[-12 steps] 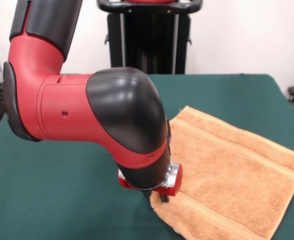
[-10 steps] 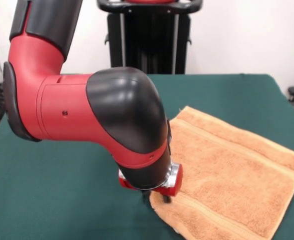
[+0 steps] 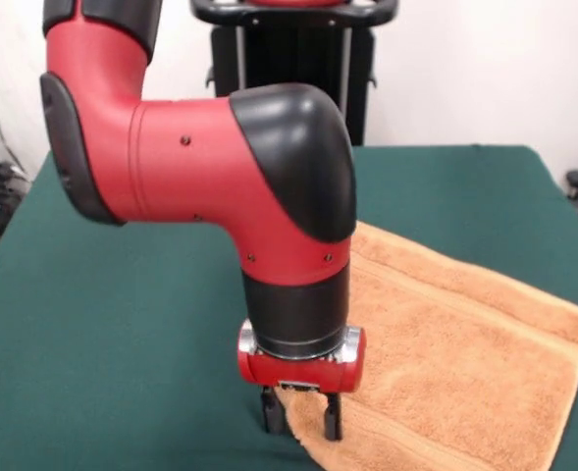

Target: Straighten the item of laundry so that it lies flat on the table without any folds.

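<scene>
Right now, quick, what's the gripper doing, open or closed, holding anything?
Gripper: open, holding nothing, its two black fingers spread apart and straddling the towel's near left corner edge above the table.

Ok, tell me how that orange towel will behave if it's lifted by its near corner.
The towel looks like soft terry, so it would probably droop and trail from the pincer rather than hold its shape. Its looped pile and the table's felt-like cloth likely grip each other, so dragging may bunch it. It seems light and not fragile.
</scene>
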Robot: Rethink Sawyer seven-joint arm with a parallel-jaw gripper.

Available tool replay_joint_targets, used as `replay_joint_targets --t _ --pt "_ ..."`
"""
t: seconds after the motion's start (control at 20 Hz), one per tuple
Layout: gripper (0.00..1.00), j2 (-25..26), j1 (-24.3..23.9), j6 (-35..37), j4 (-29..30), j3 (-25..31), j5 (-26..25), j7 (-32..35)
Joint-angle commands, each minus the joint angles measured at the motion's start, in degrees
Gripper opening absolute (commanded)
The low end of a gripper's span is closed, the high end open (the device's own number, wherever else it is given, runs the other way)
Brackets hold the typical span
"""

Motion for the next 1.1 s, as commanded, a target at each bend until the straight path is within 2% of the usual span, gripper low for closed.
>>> replay_joint_targets --t 0.05,0.1,0.45,0.85,1.1 --pt "1.00 -1.7 -2.3 -17.7 4.3 0.4 -6.4 -1.3" --pt "0.00 -1.4 -2.7 -17.5 4.1 1.1 -6.8 -1.6" --pt "0.00 -1.8 -2.6 -19.0 4.8 0.7 -7.6 -0.4" --pt "0.00 -3.1 -1.5 -16.0 4.5 -0.6 -7.7 0.9" --pt "0.00 -4.6 -1.4 -16.9 7.0 -1.9 -8.0 3.1"
